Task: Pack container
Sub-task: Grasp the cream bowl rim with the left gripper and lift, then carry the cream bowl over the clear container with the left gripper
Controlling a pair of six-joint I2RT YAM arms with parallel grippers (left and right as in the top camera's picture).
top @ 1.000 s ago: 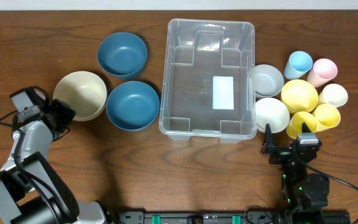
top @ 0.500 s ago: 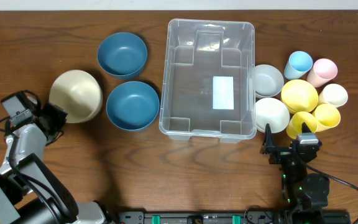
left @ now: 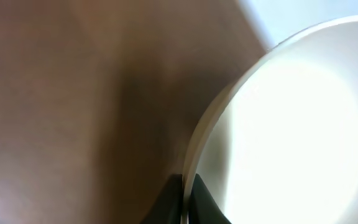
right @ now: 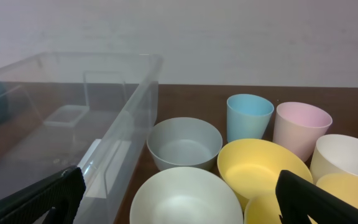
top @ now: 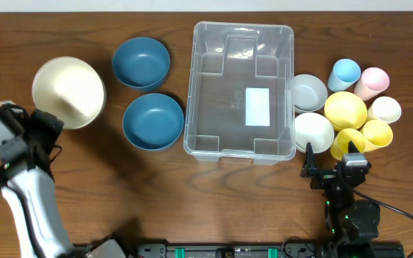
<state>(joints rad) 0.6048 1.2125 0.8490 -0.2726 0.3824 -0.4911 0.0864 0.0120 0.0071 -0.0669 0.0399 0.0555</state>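
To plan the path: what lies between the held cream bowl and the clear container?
Before the container lie the far blue bowl and the near blue bowl, overhead view.

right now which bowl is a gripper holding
The cream bowl at far left: the left gripper pinches its rim. The far blue bowl and the near blue bowl lie free.

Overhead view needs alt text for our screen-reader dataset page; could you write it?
The left gripper holds a cream bowl by its rim at far left. Two blue bowls lie between it and the empty clear container at centre; pastel bowls and cups cluster at right.
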